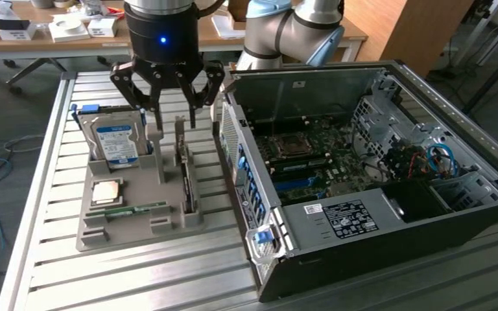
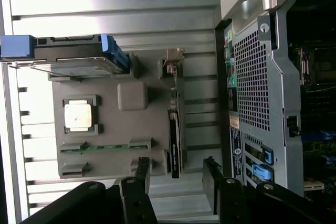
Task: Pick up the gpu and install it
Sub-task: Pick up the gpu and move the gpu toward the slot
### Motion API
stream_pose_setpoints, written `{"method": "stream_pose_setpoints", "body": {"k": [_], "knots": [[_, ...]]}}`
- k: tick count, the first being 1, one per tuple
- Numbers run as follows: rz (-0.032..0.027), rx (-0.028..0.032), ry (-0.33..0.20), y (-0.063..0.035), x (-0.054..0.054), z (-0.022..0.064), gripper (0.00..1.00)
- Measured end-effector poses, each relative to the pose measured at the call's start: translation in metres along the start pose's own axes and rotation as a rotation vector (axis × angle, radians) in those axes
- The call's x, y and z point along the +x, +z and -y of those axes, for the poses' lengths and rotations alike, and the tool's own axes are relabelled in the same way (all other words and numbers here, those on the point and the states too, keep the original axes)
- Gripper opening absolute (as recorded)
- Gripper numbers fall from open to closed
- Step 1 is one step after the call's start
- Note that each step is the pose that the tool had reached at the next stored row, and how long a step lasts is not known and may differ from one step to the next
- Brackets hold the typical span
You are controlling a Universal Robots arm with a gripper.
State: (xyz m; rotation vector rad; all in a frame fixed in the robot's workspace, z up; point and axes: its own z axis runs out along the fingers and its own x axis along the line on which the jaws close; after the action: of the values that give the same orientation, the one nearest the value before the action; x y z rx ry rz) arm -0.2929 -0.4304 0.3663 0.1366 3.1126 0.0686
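Gripper (image 1: 176,123) hangs wide open and holds nothing. Right under it, the gpu (image 1: 184,175) stands on its edge in the gray tray (image 1: 137,228), not picked up yet. Beside it in the tray sit a hard drive (image 1: 115,144), a chip (image 1: 108,191) and a memory strip (image 1: 132,209). On the gpu's other side, the computer (image 1: 318,155) lies open.

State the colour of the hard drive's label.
Blue and white; the hard drive's label shows best in the exterior view.
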Motion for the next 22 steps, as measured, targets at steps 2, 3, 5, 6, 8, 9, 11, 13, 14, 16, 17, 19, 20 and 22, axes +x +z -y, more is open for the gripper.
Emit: {"method": "stream_pose_setpoints", "body": {"k": [2,3,5,6,8,9,11,13,14,16,17,19,20,22], "knots": [[0.0000,0.0000,0.000,0.0020,0.000,0.0001,0.53],[0.0001,-0.0001,0.000,0.0030,0.000,0.0001,0.53],[0.0000,0.0000,0.000,0.0048,0.000,0.0002,0.53],[0.0000,0.0000,0.000,0.0057,0.000,0.0003,0.53],[-0.0001,0.0000,0.000,0.0067,0.000,0.0003,0.53],[-0.0001,0.0001,0.000,0.0067,0.000,0.0003,0.53],[-0.0001,-0.0001,0.000,0.0068,0.000,0.0003,0.53],[0.0000,-0.0001,0.000,0.0068,0.000,0.0003,0.53],[0.0000,-0.0001,0.000,0.0069,0.000,0.0003,0.53],[0.0002,-0.0005,0.000,0.0089,0.000,0.0004,0.53],[0.0000,-0.0002,0.000,0.0103,0.000,0.0005,0.53],[0.0001,-0.0003,0.000,0.0135,0.000,0.0006,0.53],[0.0000,-0.0002,0.000,0.0150,0.000,0.0007,0.53],[-0.0001,-0.0002,0.000,0.0180,0.000,0.0008,0.53]]}}
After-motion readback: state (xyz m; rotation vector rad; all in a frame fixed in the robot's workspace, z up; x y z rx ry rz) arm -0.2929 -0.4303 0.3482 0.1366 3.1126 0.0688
